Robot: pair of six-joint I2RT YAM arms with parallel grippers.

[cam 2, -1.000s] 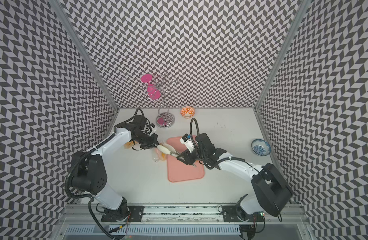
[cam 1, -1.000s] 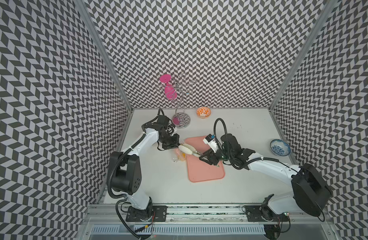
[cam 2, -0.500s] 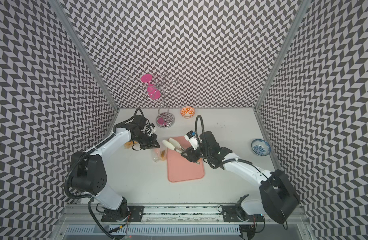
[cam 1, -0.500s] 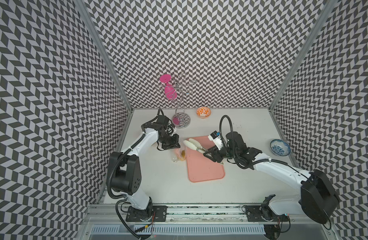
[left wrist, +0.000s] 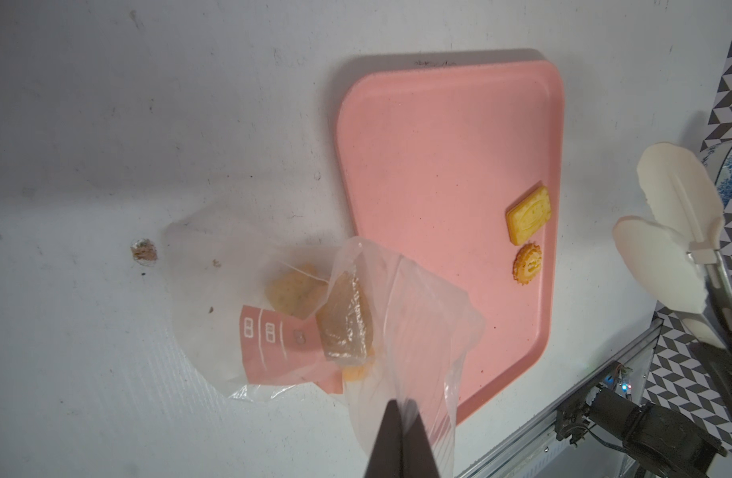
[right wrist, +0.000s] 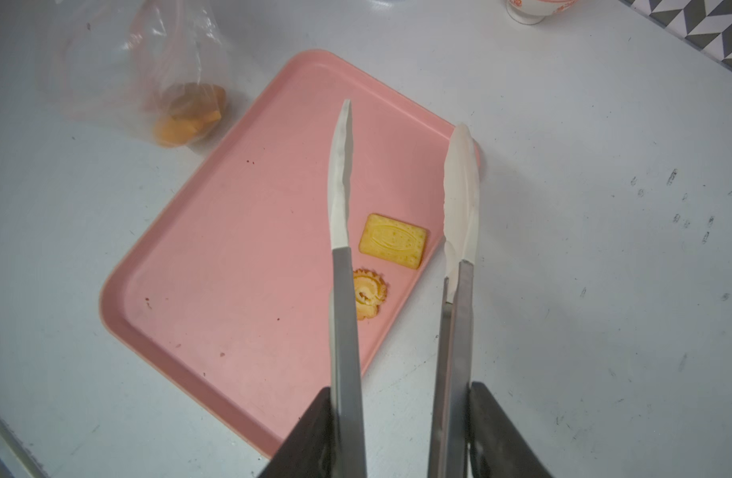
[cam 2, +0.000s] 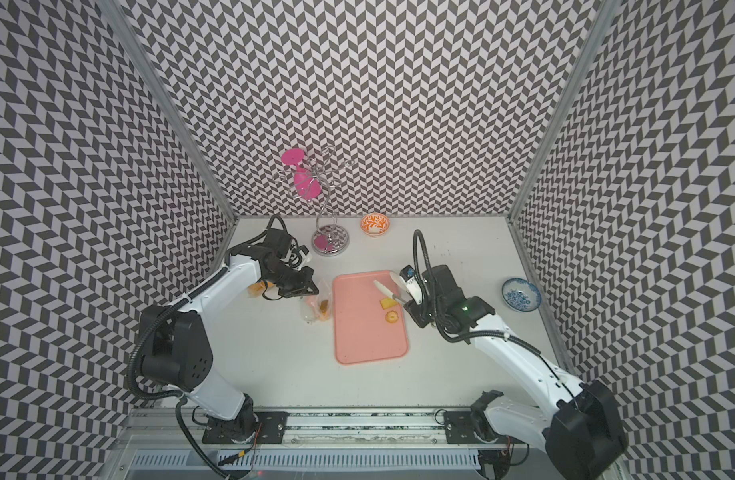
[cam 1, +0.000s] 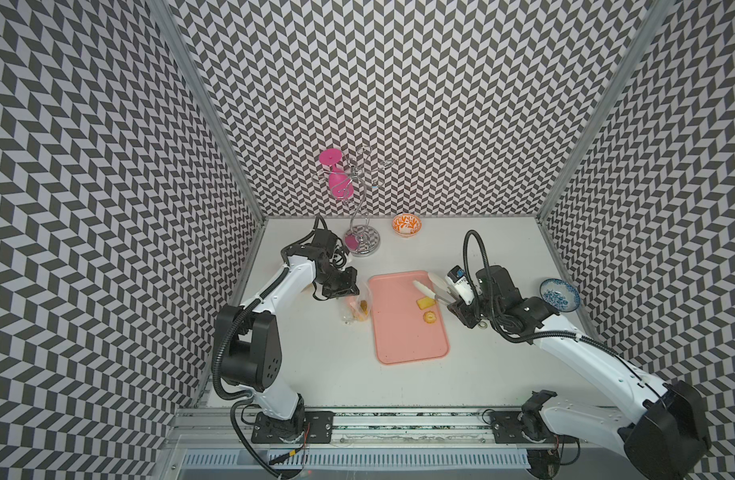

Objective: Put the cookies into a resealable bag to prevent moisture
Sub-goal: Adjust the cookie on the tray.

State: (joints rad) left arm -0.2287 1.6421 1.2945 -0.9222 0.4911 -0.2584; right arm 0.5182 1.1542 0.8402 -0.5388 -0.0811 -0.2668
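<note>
A square cracker (cam 1: 425, 304) and a round swirl (cam 1: 430, 317), two of the cookies, lie on the pink tray (cam 1: 403, 340) near its right rim. Left of the tray, the clear resealable bag (left wrist: 418, 331) rests on the table with several cookies (left wrist: 294, 294) inside. My left gripper (left wrist: 399, 403) is shut on the bag's upper edge. My right gripper (right wrist: 399, 397) is shut on metal tongs (right wrist: 343, 289). Their white tips stand apart and empty, above the cracker (right wrist: 393, 240) and swirl (right wrist: 368, 294).
A wire cup stand (cam 1: 359, 241) with a pink glass and an orange bowl (cam 1: 406, 224) stand at the back. A blue bowl (cam 1: 559, 294) sits at the right edge. A small orange piece (cam 2: 255, 287) lies under the left arm.
The right arm has drawn the tongs away from the bag's mouth and across to the tray's right side. The left arm still holds the bag in place.
</note>
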